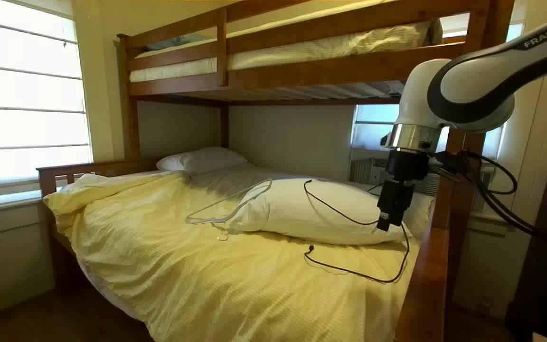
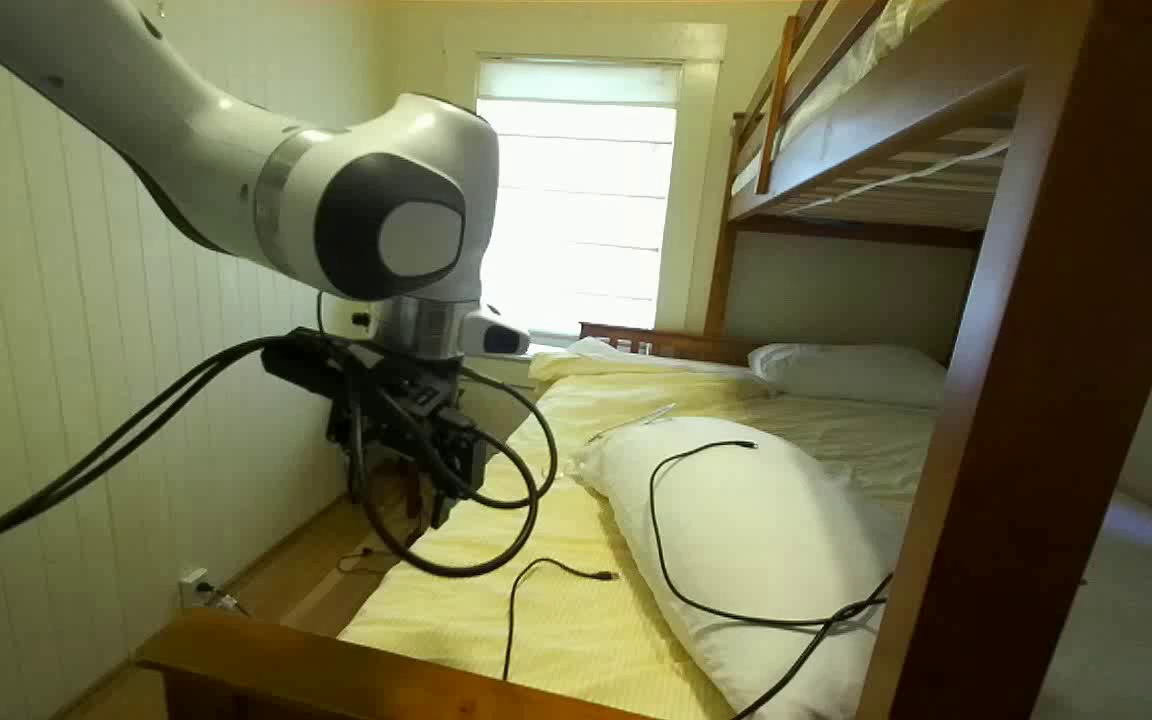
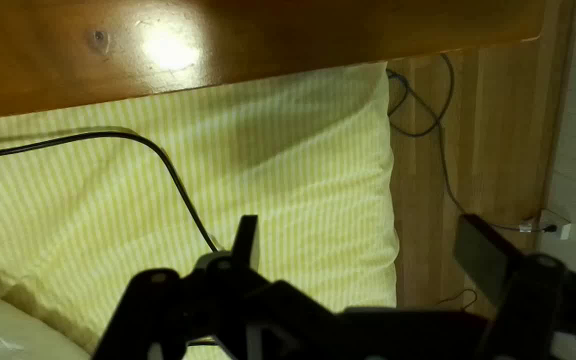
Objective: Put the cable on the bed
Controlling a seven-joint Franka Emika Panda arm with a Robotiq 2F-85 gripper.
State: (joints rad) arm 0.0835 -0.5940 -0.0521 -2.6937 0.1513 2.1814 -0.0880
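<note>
My gripper (image 3: 359, 235) hung spread wide, holding nothing. The cable (image 3: 182, 190) lay on the bed (image 1: 183, 266), partly over a pillow (image 1: 292, 209); placing looked done, with only withdrawal left.

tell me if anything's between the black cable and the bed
A white pillow lies under one stretch of the black cable; another stretch lies over the striped yellow sheet on the lower bunk, with nothing visible between.

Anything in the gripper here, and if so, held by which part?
Nothing is held: in the wrist view the gripper is open, its jaws wide apart with nothing between them, and the cable lies on the bed.
</note>
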